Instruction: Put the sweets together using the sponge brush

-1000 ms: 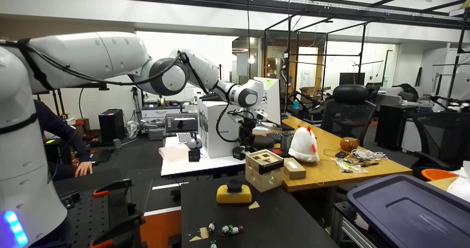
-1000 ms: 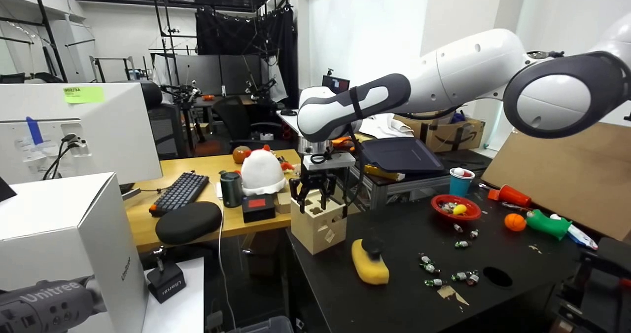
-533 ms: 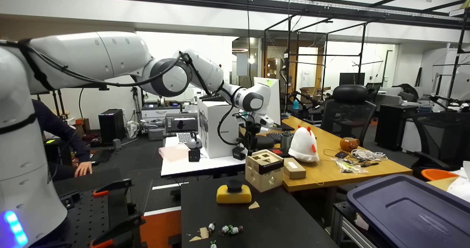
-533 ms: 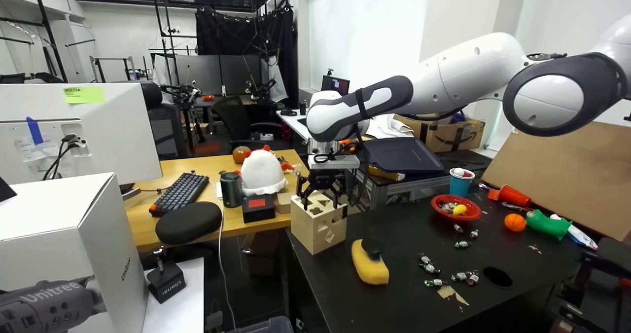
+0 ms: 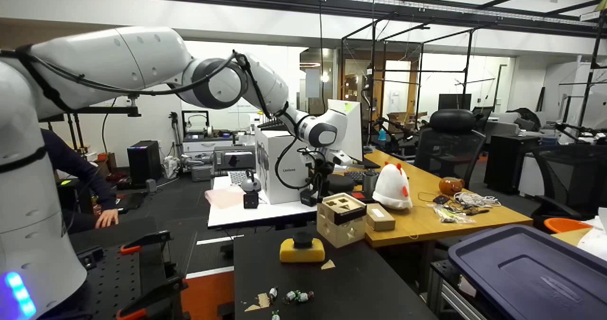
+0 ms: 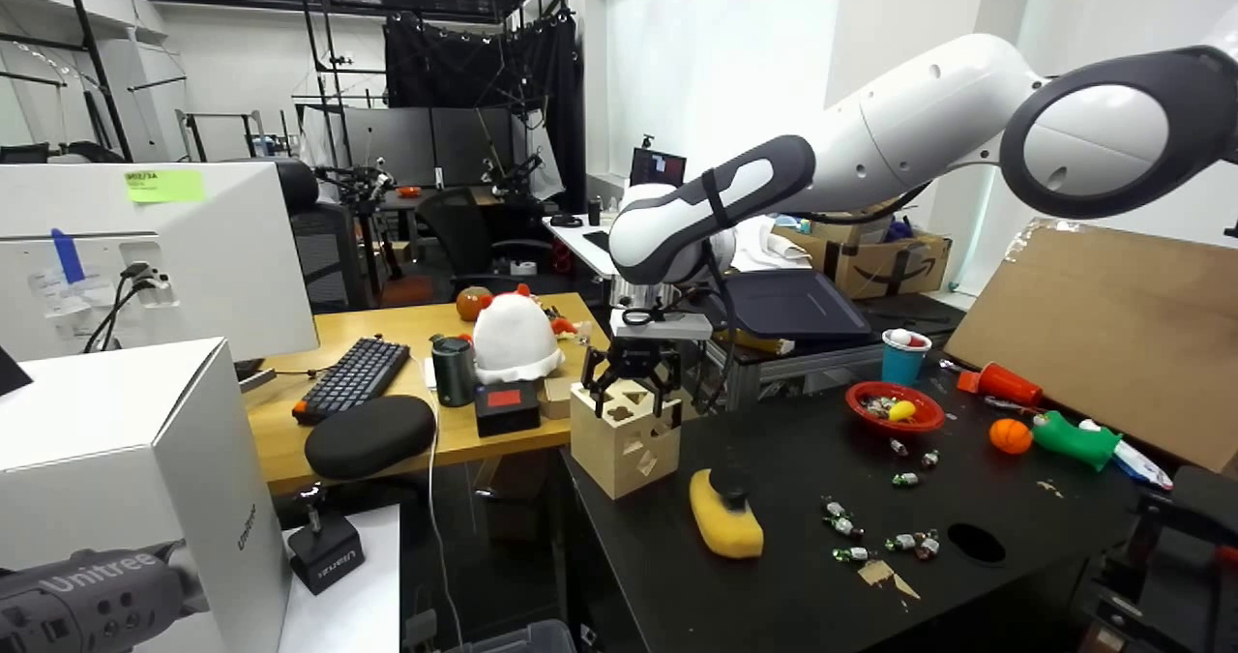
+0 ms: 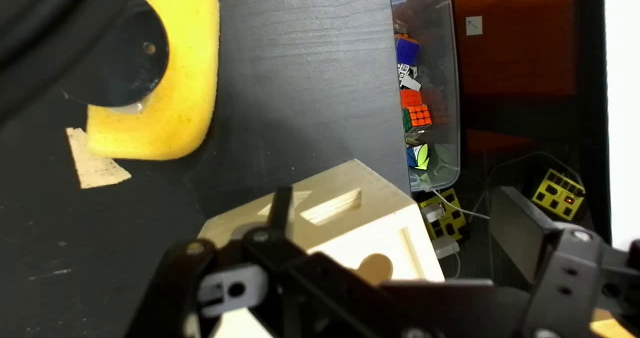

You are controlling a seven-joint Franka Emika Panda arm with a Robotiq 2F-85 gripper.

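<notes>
Table (image 6: 788,484) black, bearing sponge brush (image 6: 725,522), scattered sweets (image 6: 845,527); desk (image 5: 417,226), chairs (image 5: 446,154) beyond; claw (image 6: 629,410) spread.

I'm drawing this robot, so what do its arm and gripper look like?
The arm is white and tube-shaped, with rounded white joint covers ringed in dark grey. A black cable runs along it, and black straps wrap around it. Blue lights glow near the bottom. The gripper is mostly black, with two jointed fingers ending in flat dark grey pads.
</notes>
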